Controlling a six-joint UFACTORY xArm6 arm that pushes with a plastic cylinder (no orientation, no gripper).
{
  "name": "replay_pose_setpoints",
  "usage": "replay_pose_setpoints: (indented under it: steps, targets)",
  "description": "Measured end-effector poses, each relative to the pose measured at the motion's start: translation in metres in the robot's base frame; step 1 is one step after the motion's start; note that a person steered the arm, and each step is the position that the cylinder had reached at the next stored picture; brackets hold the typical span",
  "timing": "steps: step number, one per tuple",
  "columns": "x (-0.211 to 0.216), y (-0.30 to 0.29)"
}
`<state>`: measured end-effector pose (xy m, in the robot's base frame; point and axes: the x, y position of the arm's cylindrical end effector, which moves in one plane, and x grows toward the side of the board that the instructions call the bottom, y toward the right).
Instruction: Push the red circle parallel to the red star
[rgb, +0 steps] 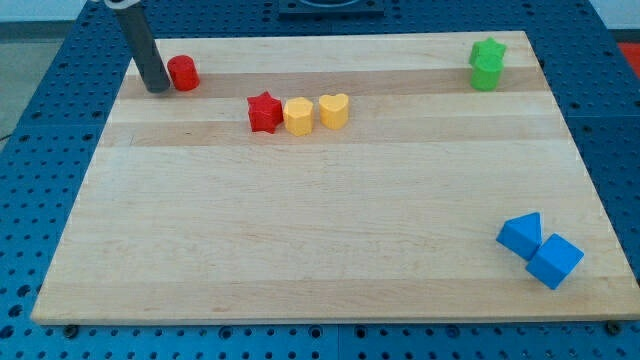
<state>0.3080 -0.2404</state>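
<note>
Red circle (183, 73) is sitting up near the view's top left corner of the wooden table (320, 250), and my tip (158, 88) is touching down right beside it on the view's left, basically right up against it. No fingers on this rig, just the dark rod, so nothing is getting grabbed; the rod is only standing next to the block and leaning up toward the view's top left edge.

Red star (264, 112) is lying a bit further toward the view's right and lower down than the circle, well apart from it. It's heading a little row: a yellow block (298, 116) that looks roughly six-sided is touching the star's right side, and a yellow heart (334, 111) is sitting just beside that one, maybe touching, hard to say for sure.

Over in the view's top right corner two green blocks (487, 64) are crowding together, one right behind the other, and I can't really make out their shapes, could be star-ish. Down at the view's bottom right two blue blocks are touching each other: a blue triangle (521, 235) and, a little lower and further right, a blue cube (555, 261), tilted relative to the table edge.

Everything is resting on the table, which is sitting on a blue perforated base (40, 150).
</note>
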Motion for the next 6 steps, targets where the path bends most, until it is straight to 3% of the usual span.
replay_pose_setpoints:
  steps: [1,2,4,6]
  targets:
    - [0.022,0.0]
    - [-0.02,-0.005]
    - [-0.059,-0.007]
    - [-0.065,0.03]
